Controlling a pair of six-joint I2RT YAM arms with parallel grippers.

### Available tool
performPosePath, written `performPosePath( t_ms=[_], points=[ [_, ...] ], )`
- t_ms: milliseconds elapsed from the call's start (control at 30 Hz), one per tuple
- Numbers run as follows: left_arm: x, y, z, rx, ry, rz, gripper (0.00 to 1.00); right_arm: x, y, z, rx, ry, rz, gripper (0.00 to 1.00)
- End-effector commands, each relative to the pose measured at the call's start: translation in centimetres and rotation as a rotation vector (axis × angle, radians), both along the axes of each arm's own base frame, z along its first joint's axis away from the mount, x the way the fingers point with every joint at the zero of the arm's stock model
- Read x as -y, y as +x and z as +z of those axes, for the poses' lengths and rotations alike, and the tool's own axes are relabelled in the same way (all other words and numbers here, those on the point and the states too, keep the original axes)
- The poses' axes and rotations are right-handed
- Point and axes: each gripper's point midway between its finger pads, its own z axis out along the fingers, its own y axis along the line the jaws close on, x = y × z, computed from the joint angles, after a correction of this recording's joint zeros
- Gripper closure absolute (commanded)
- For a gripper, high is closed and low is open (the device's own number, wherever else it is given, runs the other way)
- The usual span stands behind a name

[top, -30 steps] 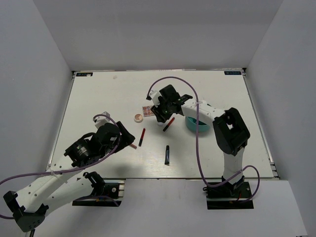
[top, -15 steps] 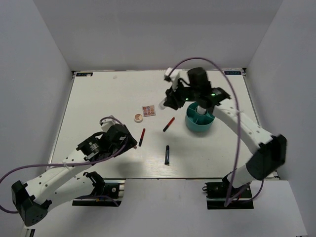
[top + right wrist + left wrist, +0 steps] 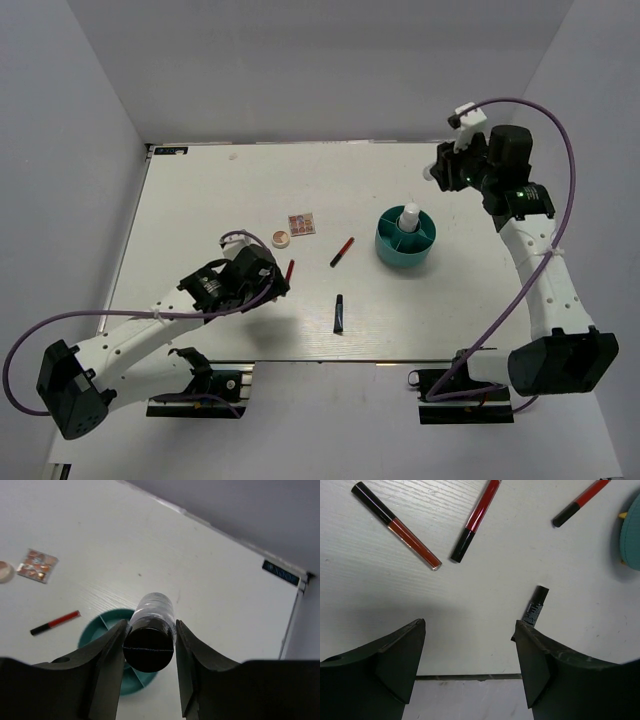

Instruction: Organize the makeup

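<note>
- Currently, the dark-capped bottle is clamped between the fingers of the right gripper. It is held off the table, at 1 o'clock of the teal tub.
- A white bottle stands upright in one tub compartment.
- A red-and-black tube lies at 9 o'clock of the tub, and a black tube at 7 o'clock.
- The pink palette and the beige compact lie just beside each other, at 10 o'clock of the red-and-black tube.
- The left gripper hovers empty with its jaws wide apart. In its wrist view a second red tube lies at 12 o'clock and a third red tube at 11 o'clock.
</note>
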Motion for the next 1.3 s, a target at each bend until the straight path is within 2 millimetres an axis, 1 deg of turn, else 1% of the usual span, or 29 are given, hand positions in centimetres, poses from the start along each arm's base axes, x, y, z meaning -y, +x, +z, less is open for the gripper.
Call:
performPosePath(
  t_ms=[0,33,67,100,133,200,233,267,333,533,600,667,900,1033,1133,1167,1200,1267],
  points=[
    [0.8,0.6,0.8,0.029,-0.016,-0.034,0.18,3.1,-0.5,-1.6,-0.063,0.010,-0.107,1.00],
    [0.9,0.7,0.8,0.029,-0.013,-0.037,0.18,3.8,-0.7,-3.0,-0.109,0.017,-0.124,1.00],
    [0.9,0.7,0.8,0.029,-0.014,-0.039,0.18,3.7,-0.9,-3.6,-0.135,0.032,-0.113,1.00],
    [1.0,0.7,0.9,0.032,-0.013,-0.044,0.18,4.0,-1.0,-4.2,-0.157,0.042,-0.119,1.00],
    [1.0,0.8,0.9,0.031,-0.011,-0.045,0.18,4.3,-1.1,-5.3,-0.202,0.061,-0.125,1.00],
    [1.2,0.8,0.9,0.033,-0.014,-0.051,0.17,3.4,-1.5,-6.0,-0.241,0.105,-0.078,1.00],
    [1.2,0.8,0.9,0.032,-0.012,-0.053,0.18,4.1,-1.3,-6.8,-0.266,0.118,-0.094,1.00],
    [1.2,0.8,1.0,0.033,-0.014,-0.053,0.17,3.5,-1.7,-7.4,-0.289,0.138,-0.065,1.00],
    [1.2,0.8,1.0,0.033,-0.015,-0.054,0.17,3.7,-1.3,-8.9,-0.330,0.151,-0.067,1.00],
    [0.8,0.5,1.1,0.034,-0.017,-0.047,0.17,3.5,-0.7,-12.1,-0.407,0.164,-0.053,1.00],
    [0.8,0.4,1.1,0.032,-0.024,-0.042,0.17,3.3,-0.5,-13.0,-0.429,0.172,-0.045,1.00],
    [0.7,0.3,1.1,0.031,-0.024,-0.041,0.17,3.2,-0.4,-13.4,-0.436,0.176,-0.043,1.00],
    [0.9,0.4,1.0,0.018,-0.019,-0.042,0.16,3.8,0.9,-15.5,-0.457,0.145,-0.075,1.00],
    [0.8,0.4,1.0,0.017,-0.013,-0.039,0.16,3.9,1.1,-16.2,-0.466,0.137,-0.073,1.00],
    [0.7,0.4,0.6,0.008,0.002,-0.036,0.16,3.8,1.1,-16.8,-0.475,0.122,-0.072,1.00],
    [0.6,0.4,0.5,0.005,0.007,-0.035,0.15,3.8,1.1,-16.8,-0.472,0.116,-0.067,0.95],
    [0.6,0.4,0.4,0.003,0.012,-0.034,0.14,3.7,1.0,-17.0,-0.478,0.111,-0.062,0.85],
    [0.5,0.4,0.0,-0.009,0.029,-0.033,0.13,3.6,0.9,-17.2,-0.478,0.104,-0.054,0.75]
  ],
)
